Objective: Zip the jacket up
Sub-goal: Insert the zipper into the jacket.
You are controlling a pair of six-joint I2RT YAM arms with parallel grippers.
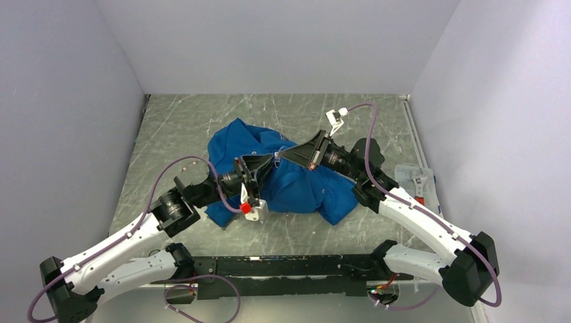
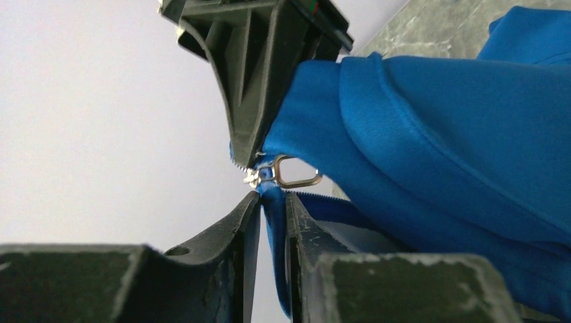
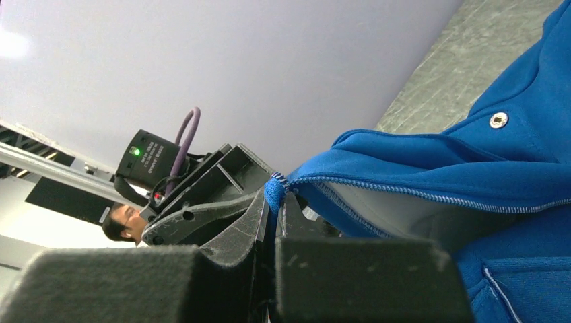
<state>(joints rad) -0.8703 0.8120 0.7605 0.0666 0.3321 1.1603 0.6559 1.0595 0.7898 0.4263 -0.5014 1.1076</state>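
Observation:
The bright-blue jacket [image 1: 296, 185] lies crumpled in the middle of the table, one edge lifted between the two grippers. My left gripper [image 1: 268, 165] is slightly open around a strip of blue jacket edge [image 2: 275, 222] just below the silvery zipper slider and its metal pull [image 2: 296, 173]. My right gripper [image 1: 283, 156] meets it tip to tip and is shut on the blue fabric end [image 3: 273, 192] where the open zipper teeth [image 3: 431, 196] begin. The pale lining [image 3: 397, 219] shows between the open edges. A metal snap [image 3: 497, 120] sits on the jacket.
The grey marbled table [image 1: 202, 121] is boxed in by white walls at the back and both sides. A clear packet with a tool [image 1: 417, 182] lies at the right edge. A black rail [image 1: 289, 269] runs along the front between the arm bases.

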